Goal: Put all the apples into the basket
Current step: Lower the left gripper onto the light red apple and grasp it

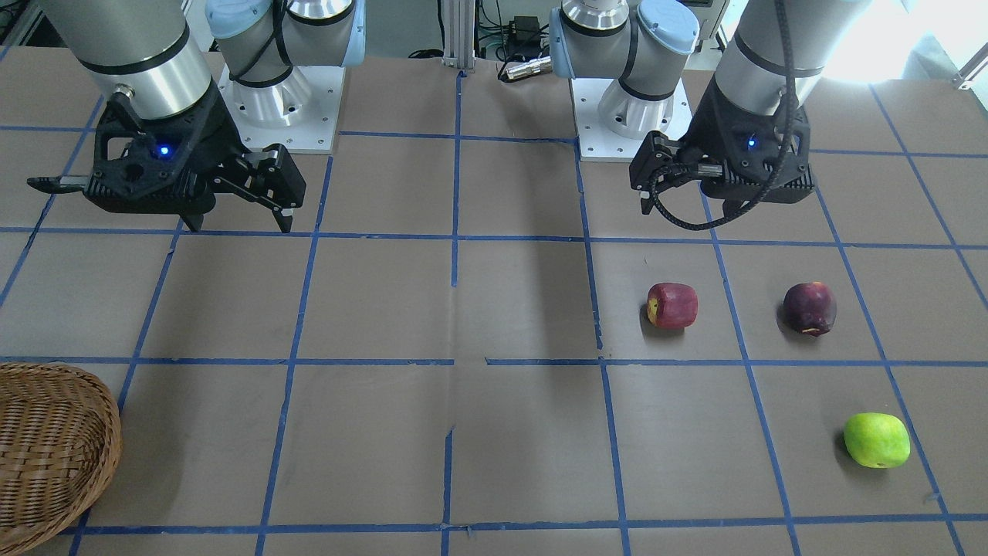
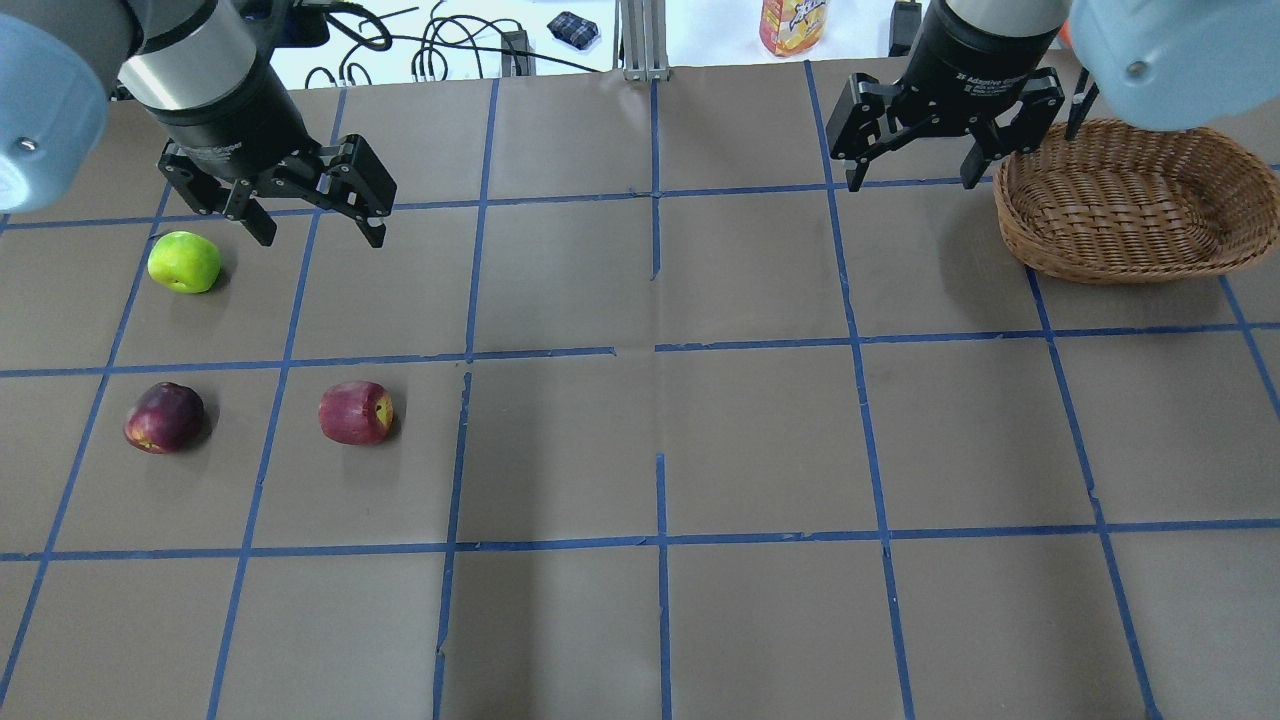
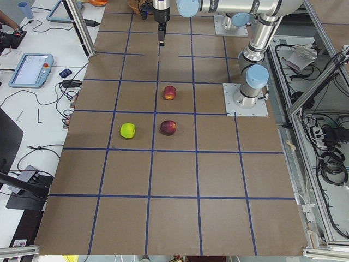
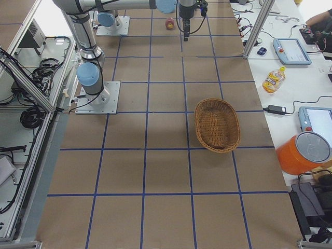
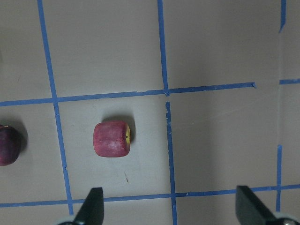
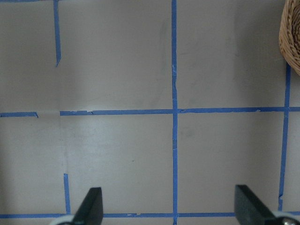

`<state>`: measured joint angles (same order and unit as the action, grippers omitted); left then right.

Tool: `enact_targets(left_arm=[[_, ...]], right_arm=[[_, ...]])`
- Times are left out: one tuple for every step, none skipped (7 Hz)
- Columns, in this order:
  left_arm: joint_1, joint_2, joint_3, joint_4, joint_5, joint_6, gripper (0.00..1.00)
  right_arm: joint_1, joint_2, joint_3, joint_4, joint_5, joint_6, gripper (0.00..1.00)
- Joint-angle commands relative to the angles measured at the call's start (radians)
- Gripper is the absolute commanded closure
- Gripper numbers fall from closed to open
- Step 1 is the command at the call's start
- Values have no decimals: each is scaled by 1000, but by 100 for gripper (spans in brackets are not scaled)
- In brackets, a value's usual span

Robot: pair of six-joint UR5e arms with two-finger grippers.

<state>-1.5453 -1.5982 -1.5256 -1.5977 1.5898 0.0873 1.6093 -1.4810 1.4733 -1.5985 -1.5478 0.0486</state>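
Three apples lie on the left half of the table in the overhead view: a lime green one (image 2: 184, 262), a dark maroon one (image 2: 163, 417) and a red one with a yellowish patch (image 2: 355, 412). The wicker basket (image 2: 1100, 262) stands at the far right and holds nothing that I can see. My left gripper (image 2: 320, 237) is open and empty, above the table near the red apple. In its wrist view the red apple (image 5: 111, 139) lies ahead of the open fingers. My right gripper (image 2: 912, 183) is open and empty, just left of the basket.
The table is brown with a grid of blue tape. The two arm bases (image 1: 282, 100) (image 1: 625, 108) stand at my edge of the table. An orange bottle (image 2: 793, 25) and cables lie beyond the far edge. The basket's rim (image 6: 291, 33) shows in the right wrist view.
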Motion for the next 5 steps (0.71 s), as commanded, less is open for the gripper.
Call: enact_targets(left_arm=[[2,6,-19,2,2,8,0],[46,12,-42,-1,10,84,0],[118,0,-83,5,-1,110,0],[148,-12,-155,39,7,180,0],[168,-60,-241,121,37,222,0]], right_arm=[[0,-2,-1,-3,6,2,0],[0,4,11,8,5,0,0],[-2,-4,13,21,2,-6,0],[4,-37,19,47,3,-6,0],[0,-74,38,51,5,-22,0]])
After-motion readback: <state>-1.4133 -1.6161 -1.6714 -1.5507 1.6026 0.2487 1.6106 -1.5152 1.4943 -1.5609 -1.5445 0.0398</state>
